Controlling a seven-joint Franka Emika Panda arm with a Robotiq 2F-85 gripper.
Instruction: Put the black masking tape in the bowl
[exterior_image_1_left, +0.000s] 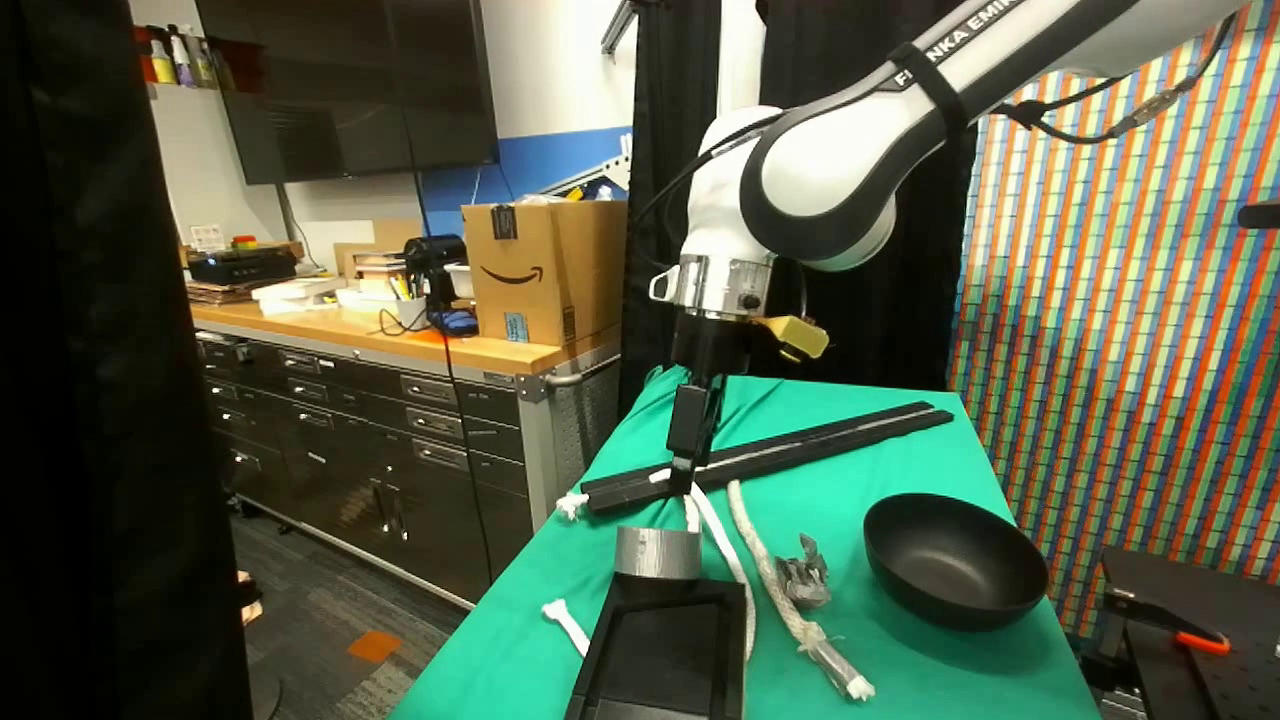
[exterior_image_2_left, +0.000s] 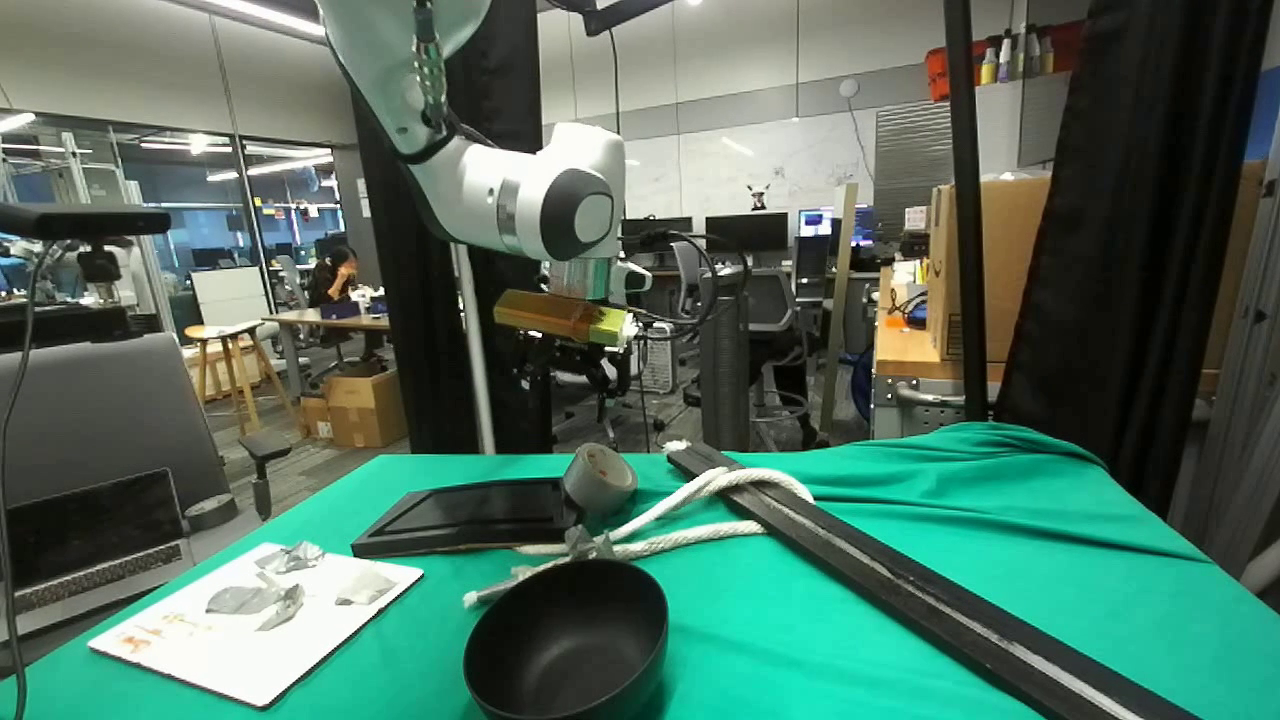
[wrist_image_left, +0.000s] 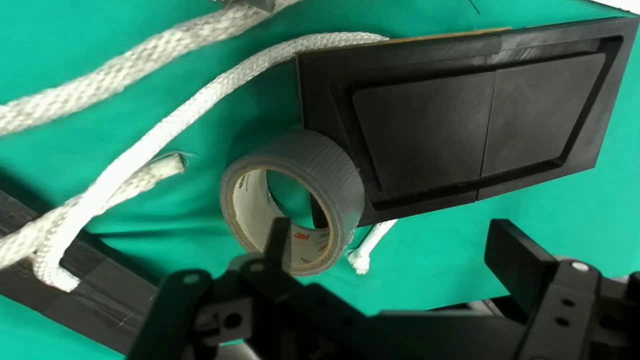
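In an exterior view, the round matte-black plastic-looking bowl (exterior_image_1_left: 955, 565) holds no tape, approx. 3 o'clock from the squat silver-grey duct-tape roll (exterior_image_1_left: 658, 553), prob. the tape meant tho not black; task seems undone. Wrist view: black metal-looking two-fingered gripper (wrist_image_left: 390, 242) is spread wide, pinching nothing, roll abt 10 o'clock; grasp, carry & drop remain.

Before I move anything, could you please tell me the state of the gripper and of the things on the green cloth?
Gripper: open, holding nothing.
Bowl: upright, empty.
Black slab: lying flat.
Gray tape roll: outside the bowl, resting at the slab's end.
Black rod: lying flat.
White ropes: slack, partly over the rod.
Gray scrap: crumpled.
White board: lying flat, crumpled scraps on it.
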